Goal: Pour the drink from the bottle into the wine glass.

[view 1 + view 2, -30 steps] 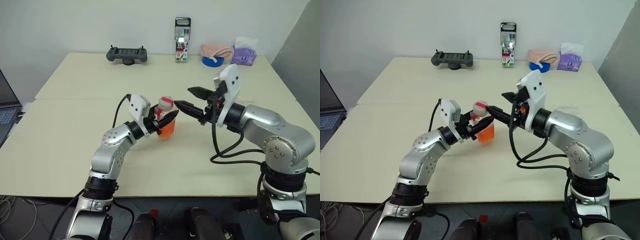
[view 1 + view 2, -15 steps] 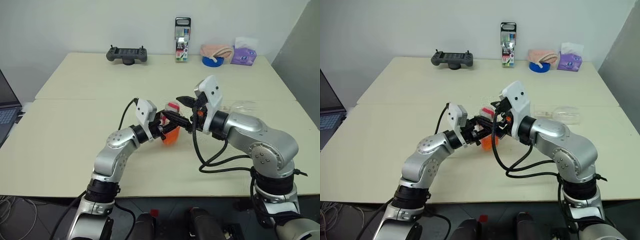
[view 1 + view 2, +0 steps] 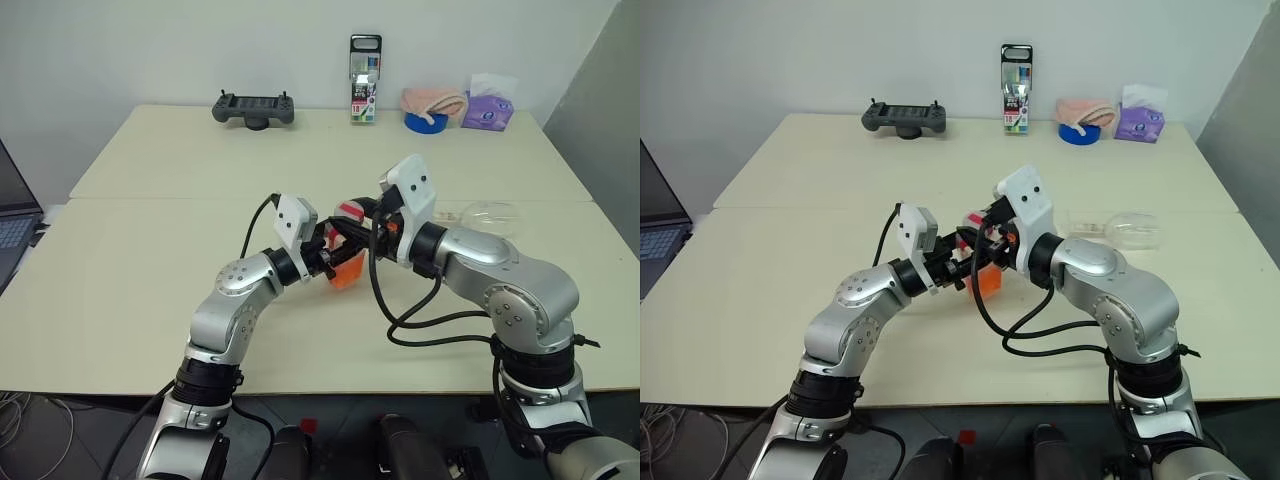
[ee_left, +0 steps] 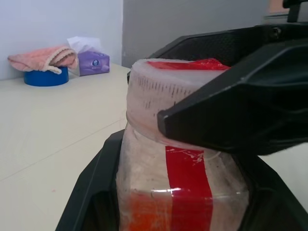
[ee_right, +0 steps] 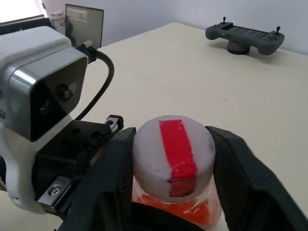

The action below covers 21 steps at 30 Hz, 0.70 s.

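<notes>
Left eye view gives me the bottle [image 3: 345, 262] held up above the middle of the surface [image 3: 130, 260], with the left gripper [image 3: 330, 262] pinching its body. From the left wrist I see those black fingers [image 4: 91, 192] pressed against both flanks, orange drink [image 4: 144, 214] low inside. The right gripper [image 3: 978, 243] has its fingers [image 5: 243, 173] straddling the pale cap [image 5: 173, 151] with the red band; they sit just beside it, but I cannot tell whether they actually press it. Compared with a second ago, the right arm has moved in and down a little and its fingers have narrowed around the cap, while the left grip is unchanged. Open surface lies all round; the wine glass [image 3: 487, 214] lies tipped over near the right edge, and the marker pack [image 3: 365, 80] stands along the far edge.
</notes>
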Available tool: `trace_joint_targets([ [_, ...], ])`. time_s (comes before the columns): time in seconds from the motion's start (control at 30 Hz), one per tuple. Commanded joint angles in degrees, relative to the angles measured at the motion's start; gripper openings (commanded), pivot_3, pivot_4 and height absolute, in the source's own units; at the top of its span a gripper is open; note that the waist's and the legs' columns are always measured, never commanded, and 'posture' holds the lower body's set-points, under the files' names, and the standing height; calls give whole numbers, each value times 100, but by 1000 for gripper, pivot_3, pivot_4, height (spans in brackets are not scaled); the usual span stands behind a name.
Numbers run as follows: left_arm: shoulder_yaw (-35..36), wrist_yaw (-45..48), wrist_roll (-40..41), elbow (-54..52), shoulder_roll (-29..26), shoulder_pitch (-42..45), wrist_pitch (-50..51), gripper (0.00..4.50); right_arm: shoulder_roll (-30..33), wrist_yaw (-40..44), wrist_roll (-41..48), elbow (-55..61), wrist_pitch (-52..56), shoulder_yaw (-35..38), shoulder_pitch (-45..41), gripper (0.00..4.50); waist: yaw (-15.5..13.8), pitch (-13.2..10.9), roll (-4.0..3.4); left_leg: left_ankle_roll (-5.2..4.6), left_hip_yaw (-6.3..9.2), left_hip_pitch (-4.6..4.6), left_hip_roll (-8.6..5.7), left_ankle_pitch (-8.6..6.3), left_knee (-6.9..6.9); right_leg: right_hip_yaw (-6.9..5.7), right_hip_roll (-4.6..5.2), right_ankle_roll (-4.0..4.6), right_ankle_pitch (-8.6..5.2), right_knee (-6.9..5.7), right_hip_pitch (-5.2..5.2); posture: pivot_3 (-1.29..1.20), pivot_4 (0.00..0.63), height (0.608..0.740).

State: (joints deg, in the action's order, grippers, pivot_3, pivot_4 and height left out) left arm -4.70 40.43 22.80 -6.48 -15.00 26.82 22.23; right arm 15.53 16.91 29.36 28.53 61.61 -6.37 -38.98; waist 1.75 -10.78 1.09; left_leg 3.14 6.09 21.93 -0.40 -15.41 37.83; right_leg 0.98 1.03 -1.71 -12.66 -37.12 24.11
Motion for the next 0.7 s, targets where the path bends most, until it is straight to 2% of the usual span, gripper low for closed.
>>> trace_joint_targets([
  [0.03, 10, 8, 121, -240, 26, 133, 58, 2145, 101, -81, -207, 42, -274, 148, -121, 1887, 0, 0, 0, 0, -1, 0, 0, 0, 0, 1, 0, 0, 0, 1, 0, 0, 150, 740],
  [0.1, 3, 58, 208, -254, 1, 132, 226, 2145, 208, -11, -299, -100, -464, 183, -206, 1887, 1, 0, 0, 0, -1, 0, -1, 0, 1, 1, 0, 0, 0, 1, -1, 0, 150, 740],
  [0.2, -65, 318, 388, -357, -53, 116, 387, 2145, 706, 628, -469, -624, -1117, 73, -361, 1887, 9, 0, 0, 0, -3, -2, -1, 0, 3, 1, 0, -1, 0, 0, -1, 0, 150, 740],
  [0.27, -93, 475, 565, -420, -110, 155, 602, 2145, 1079, 1713, -131, -853, -1507, -27, -379, 1887, 5, 0, 0, 0, -1, -1, -1, 0, 3, -1, 0, -1, -1, 2, -2, 0, 150, 740],
  [0.37, -209, 741, 790, -452, -237, 262, 1003, 2144, 2236, 4485, 263, -892, -2165, -631, -414, 1887, -19, -8, -6, -1, 0, 7, -6, -1, 3, -4, 2, -2, -1, 13, -3, 0, 150, 740],
  [0.4, -290, 827, 782, -456, -280, 274, 1057, 2144, 2469, 5129, 223, -1070, -2445, -791, -555, 1887, -15, -9, -5, -2, -1, 7, -8, -2, 2, -3, 5, -3, -2, 18, -4, 0, 150, 740],
  [0.53, -545, 956, 635, -501, -313, 219, 1028, 2144, 2281, 5997, 38, -2414, -2975, -898, -1516, 1887, 101, -12, -7, -7, -22, -9, 6, -5, 1, 6, 0, -4, -2, 10, -3, 0, 150, 740],
  [0.7, -576, 898, 614, -546, -269, 168, 1026, 2144, 2233, 6674, -511, -3392, -3595, -1066, -1939, 1887, 110, -14, -11, -8, 0, -16, 15, -3, 1, -2, -18, 2, 0, -9, -3, 0, 150, 740],
])
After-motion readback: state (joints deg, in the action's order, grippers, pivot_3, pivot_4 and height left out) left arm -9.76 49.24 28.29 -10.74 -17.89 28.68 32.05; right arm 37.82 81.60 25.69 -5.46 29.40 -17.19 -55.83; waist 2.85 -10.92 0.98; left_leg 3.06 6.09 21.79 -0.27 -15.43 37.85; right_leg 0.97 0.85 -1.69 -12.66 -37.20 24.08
